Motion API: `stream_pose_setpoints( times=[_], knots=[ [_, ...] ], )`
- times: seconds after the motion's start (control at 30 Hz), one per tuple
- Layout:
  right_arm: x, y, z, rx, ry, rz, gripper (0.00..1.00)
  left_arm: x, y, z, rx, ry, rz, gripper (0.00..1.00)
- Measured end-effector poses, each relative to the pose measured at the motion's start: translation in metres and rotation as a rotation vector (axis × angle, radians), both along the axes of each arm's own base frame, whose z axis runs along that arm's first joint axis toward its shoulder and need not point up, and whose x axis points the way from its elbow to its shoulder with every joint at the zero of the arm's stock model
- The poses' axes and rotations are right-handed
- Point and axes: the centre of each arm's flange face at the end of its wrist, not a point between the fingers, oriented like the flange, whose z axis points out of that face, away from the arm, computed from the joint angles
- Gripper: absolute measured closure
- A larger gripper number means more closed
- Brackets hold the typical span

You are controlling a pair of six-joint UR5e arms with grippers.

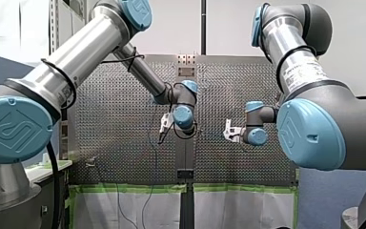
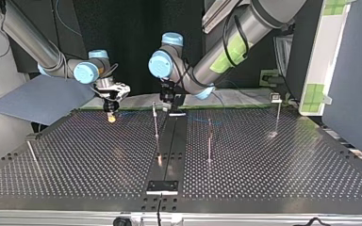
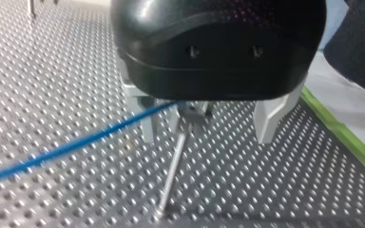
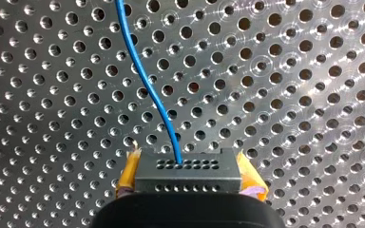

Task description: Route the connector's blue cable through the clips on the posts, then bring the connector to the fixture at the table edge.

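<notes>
Now right jaws clamp connector (image 4: 187,172); left jaws open, blue cable (image 3: 76,143) reaching between.

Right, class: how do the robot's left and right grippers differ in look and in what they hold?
My left gripper shows bare metal fingers; my right gripper has yellow pads. My left gripper stands open astride a post, gripping nothing; my right gripper is shut on the black connector. Shared: the blue cable reaches both over the perforated table.

We see a perforated metal table (image 2: 283,165) carrying thin upright posts (image 2: 209,141) and a dark centre strip (image 2: 169,146)
</notes>
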Motion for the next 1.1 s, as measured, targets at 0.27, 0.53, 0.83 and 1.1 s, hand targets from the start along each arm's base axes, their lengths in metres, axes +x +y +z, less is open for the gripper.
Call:
stream_pose_setpoints(
  times=[0.27,0.53,0.83,1.1],
  knots=[
    [0.0,0.001,0.0,0.004,0.002,0.0,1.0,-0.021,-0.008,0.021,-0.03,-0.024,-0.047,0.0],
    [0.0,0.001,-0.001,0.008,0.003,-0.001,1.0,-0.042,-0.017,0.015,-0.032,-0.011,-0.081,0.0],
    [0.0,0.001,-0.001,0.008,0.002,-0.001,1.0,-0.052,-0.024,0.014,-0.047,-0.004,-0.095,0.0],
    [0.0,0.001,-0.001,0.01,0.0,0.0,1.0,-0.054,-0.027,0.014,-0.069,-0.003,-0.104,0.0]
  ],
)
